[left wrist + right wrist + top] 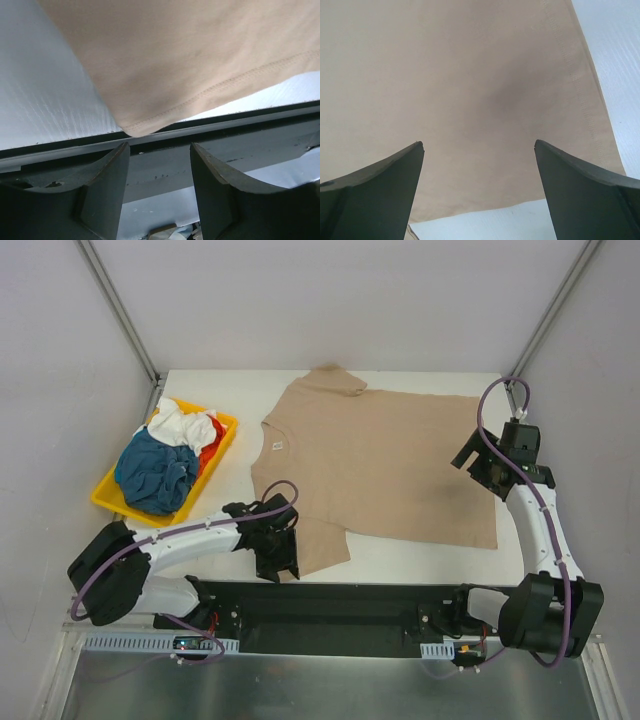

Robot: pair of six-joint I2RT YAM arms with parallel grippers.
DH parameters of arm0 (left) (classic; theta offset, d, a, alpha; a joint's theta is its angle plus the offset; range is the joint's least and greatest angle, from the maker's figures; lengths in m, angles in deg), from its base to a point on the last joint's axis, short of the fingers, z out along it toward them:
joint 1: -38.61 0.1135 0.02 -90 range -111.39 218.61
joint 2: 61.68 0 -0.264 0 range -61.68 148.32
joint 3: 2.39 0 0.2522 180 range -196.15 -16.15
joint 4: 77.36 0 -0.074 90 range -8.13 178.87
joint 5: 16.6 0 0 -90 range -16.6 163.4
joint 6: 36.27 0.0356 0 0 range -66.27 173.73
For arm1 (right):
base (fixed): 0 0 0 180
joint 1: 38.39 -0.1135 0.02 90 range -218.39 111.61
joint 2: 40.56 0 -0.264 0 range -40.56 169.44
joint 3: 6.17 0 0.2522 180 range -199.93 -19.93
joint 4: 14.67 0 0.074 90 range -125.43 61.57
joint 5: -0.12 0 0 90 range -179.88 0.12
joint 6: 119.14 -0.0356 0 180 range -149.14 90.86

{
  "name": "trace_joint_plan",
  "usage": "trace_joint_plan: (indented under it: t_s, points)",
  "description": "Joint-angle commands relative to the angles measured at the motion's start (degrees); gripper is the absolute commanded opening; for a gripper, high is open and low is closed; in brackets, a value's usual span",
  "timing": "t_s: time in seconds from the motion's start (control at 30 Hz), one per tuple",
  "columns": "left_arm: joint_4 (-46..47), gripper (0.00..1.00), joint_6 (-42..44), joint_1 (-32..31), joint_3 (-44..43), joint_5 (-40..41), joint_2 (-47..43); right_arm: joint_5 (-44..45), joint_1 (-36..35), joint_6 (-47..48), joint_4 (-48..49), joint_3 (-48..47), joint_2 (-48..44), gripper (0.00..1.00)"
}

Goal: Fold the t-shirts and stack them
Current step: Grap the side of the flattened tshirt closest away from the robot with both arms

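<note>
1. Hovering at the near sleeve corner, the left gripper [159, 146] has its fingers apart with nothing between them; the sleeve hem sits just past the tips.
2. The right gripper [479, 145] is spread wide over the tan t-shirt [380, 460], near its bottom hem, gripping nothing.
3. That one lies flat and unfolded on the table [420, 562]. The teal shirt [155, 472], white shirt [180, 425] and red-orange shirt [208, 455] are heaped in the yellow tray [226, 428]. So zero folds and no stack yet.
4. The neck label [278, 445] is too small to read.
</note>
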Motion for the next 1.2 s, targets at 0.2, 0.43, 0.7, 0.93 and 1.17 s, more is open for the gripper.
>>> trace_joint_plan:
  t_s: [0.2, 0.43, 0.7, 0.93, 1.17]
  points:
    - [-0.61, 0.39, -0.36, -0.52, -1.26, 2.18, 7.14, -2.24, 0.11, -0.81, 0.48, 0.07, 1.64, 0.99]
    - [-0.70, 0.08, -0.27, -0.52, -1.79, 2.88, 7.85, -0.84, 0.11, -2.04, -0.39, 1.39, 0.77, 0.99]
    - [-0.96, 0.00, 2.28, -0.43, -2.75, 3.59, 5.30, 3.37, 1.60, -3.10, -8.37, 4.81, -5.72, 0.99]
    - [-0.79, 0.00, 6.93, -0.43, -4.51, 4.82, 0.47, 4.44, 7.14, -4.06, -17.27, 8.24, -13.91, 0.99]
    - [-0.88, 0.00, 11.15, 0.10, -7.59, 6.92, -2.96, 0.50, 11.79, -6.00, -19.65, 12.89, -15.15, 0.99]
